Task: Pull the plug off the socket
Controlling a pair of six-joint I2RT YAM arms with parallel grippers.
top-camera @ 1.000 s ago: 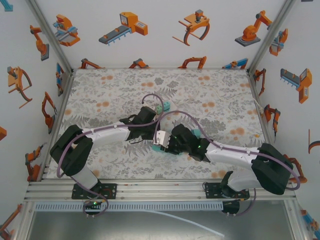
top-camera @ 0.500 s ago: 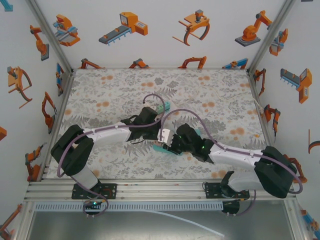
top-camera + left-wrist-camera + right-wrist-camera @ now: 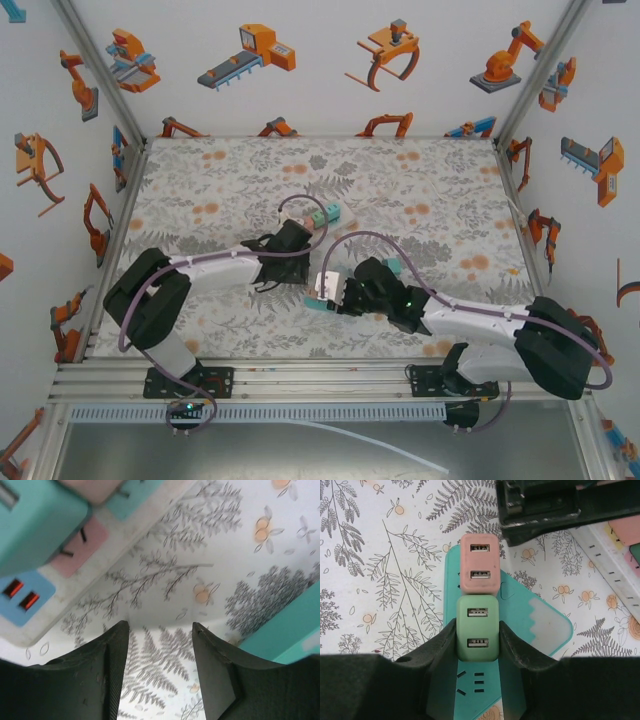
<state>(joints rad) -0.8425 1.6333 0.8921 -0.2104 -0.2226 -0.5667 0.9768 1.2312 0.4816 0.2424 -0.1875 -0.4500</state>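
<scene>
The right gripper (image 3: 477, 630) pinches the green plug (image 3: 477, 611), which stands straight up from the teal socket strip (image 3: 540, 625) below. The left gripper (image 3: 160, 650) is spread and empty.

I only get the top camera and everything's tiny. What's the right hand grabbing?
Observer: The right hand is shut on a green USB charger.
Operator: Is it plugged into something?
Observer: It looks seated in a teal power strip, next to a pink USB charger.
Operator: What about the left hand?
Observer: The left hand is open with nothing between its fingers, just flowery tablecloth.
</scene>
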